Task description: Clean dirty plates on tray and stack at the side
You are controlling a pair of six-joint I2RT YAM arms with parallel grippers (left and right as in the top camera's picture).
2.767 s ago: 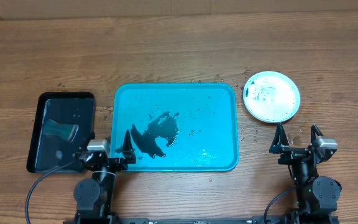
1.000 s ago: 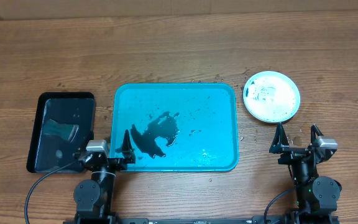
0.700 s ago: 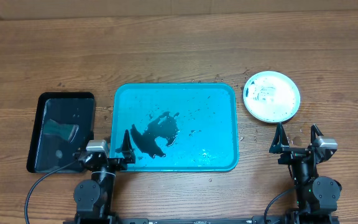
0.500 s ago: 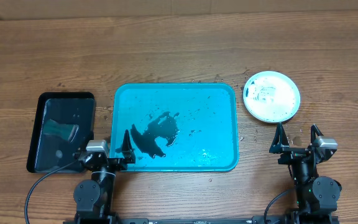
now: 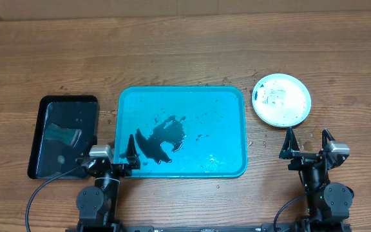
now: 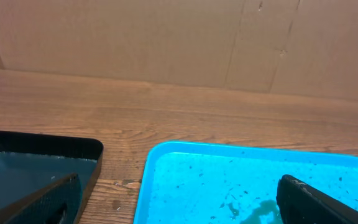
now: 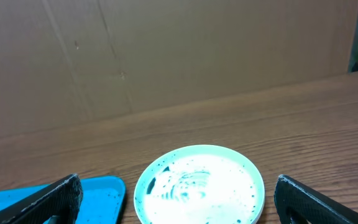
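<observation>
The wooden table [image 5: 185, 51] runs bare and wide beyond both arms up to a brown cardboard wall [image 6: 166, 37] at its far edge; this is the largest stretch of free room.

The tray [image 5: 180, 89] lies ahead of the left gripper [image 6: 178, 186] and mostly to the right of its fingers. Its near rim passes just under the right finger [image 6: 316, 202], and its near left corner sits between the two fingers. No plate lies on it. A black smear [image 5: 160, 138] spreads just beyond that right finger, with dark specks scattered further on.

The black tray [image 5: 66, 100] sits to the left, with its near right corner under the left finger [image 6: 42, 202]. A narrow strip of wood parts the two trays, running straight ahead between the fingers. A small grey-teal thing [image 5: 63, 134] lies inside the black tray; what it is cannot be told.

The plates [image 5: 282, 100] rest on the bare table straight ahead of the right gripper [image 5: 308, 138], centred between its fingers and apart from them. The top plate has a pale mint rim and a speckled white centre; how many lie beneath it cannot be told. The tray's right edge is just left of them, with free wood to the right.

Both grippers have their fingers spread wide apart, holding nothing.
</observation>
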